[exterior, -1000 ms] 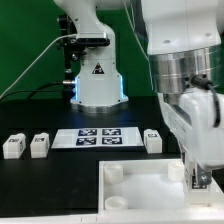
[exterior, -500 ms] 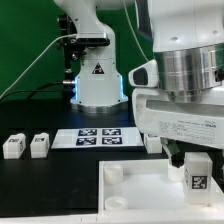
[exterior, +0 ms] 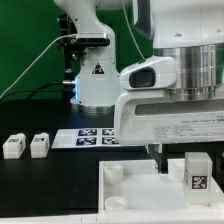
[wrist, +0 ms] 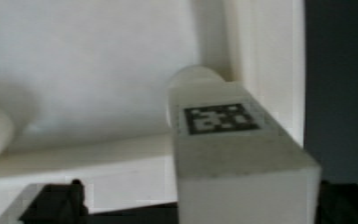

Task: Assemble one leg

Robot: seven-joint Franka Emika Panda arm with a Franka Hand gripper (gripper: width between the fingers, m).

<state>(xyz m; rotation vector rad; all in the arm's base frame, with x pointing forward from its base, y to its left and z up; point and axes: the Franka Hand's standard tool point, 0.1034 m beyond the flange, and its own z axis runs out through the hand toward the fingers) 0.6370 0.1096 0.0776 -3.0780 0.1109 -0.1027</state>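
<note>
End effector [wrist: 202, 200] hangs low over the white panel [exterior: 140, 195] with its jaws spread wide. In the exterior view one dark finger [exterior: 157, 158] comes down clear of the leg [exterior: 196, 175], and a gap shows between the two. In the wrist view a dark fingertip [wrist: 55, 200] stands off one side of the leg, while the other side is too dark to judge. As far as both views show, nothing is clamped.

The black surface [exterior: 30, 180] spreads out under and around the end effector. The arm [exterior: 185, 70] rises above the end effector and fills the exterior view's right. Its white base [exterior: 97, 85] stands behind the end effector, toward the exterior view's left.

The panel lies flat directly below the end effector and reaches away to the exterior view's left. It has raised round sockets, with one corner socket [exterior: 175, 170] in the gap between the dark finger and the leg.

The marker board [exterior: 93, 137] lies flat on the surface behind the end effector, to the exterior view's left. Its nearer end is hidden by the hand's body.

The leg stands upright between the fingers, right under the hand and just beside that corner socket. Its marker tag faces the exterior camera. Its lower end meets the panel, but whether it sits in a socket cannot be told.

Two other legs [exterior: 14, 147] [exterior: 40, 146] rest on the surface well to the exterior view's left of the end effector, near each other but apart.
</note>
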